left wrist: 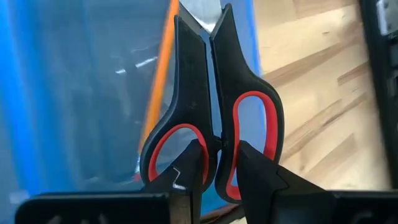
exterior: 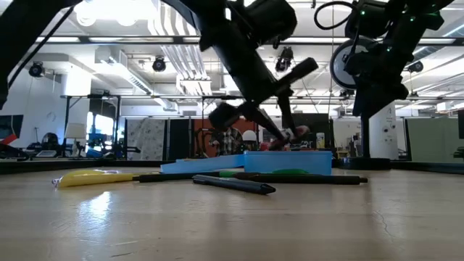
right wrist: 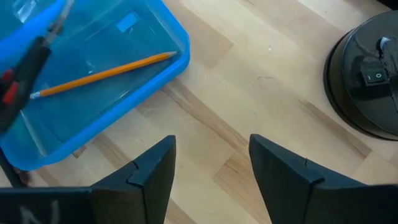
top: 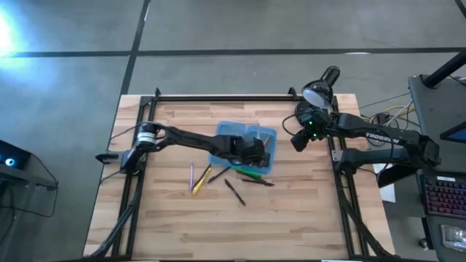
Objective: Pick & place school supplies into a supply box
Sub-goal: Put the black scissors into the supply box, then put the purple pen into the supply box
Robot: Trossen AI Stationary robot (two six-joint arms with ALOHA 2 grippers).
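Note:
My left gripper (left wrist: pixel 217 171) is over the translucent blue supply box (top: pixel 226 135) in the middle of the table, shut on small scissors (left wrist: pixel 211 93) with black handles and red-lined loops. An orange pencil (right wrist: pixel 106 73) lies on the floor of the box (right wrist: pixel 93 99). On the wood near the box lie a purple pen (top: pixel 191 175), a yellow one (top: pixel 200 182), a green one (top: pixel 247 173) and black ones (top: pixel 234 192). My right gripper (right wrist: pixel 211 168) is open and hovers over bare table right of the box, by the lamp. My left gripper holds the scissors by their handles, where the two loops meet (left wrist: pixel 217 140). The two inner bars are pinched between the fingers (left wrist: pixel 189 168), one finger at each loop. The blades point away from the gripper, over the box floor. In the low view the scissors (exterior: pixel 290 135) are lifted just above the box.
A black desk lamp (top: pixel 320 86) stands at the table's far right, its round base (right wrist: pixel 367 81) close to my right gripper. A black frame runs along the table's far and side edges. Bare wood lies toward the near edge.

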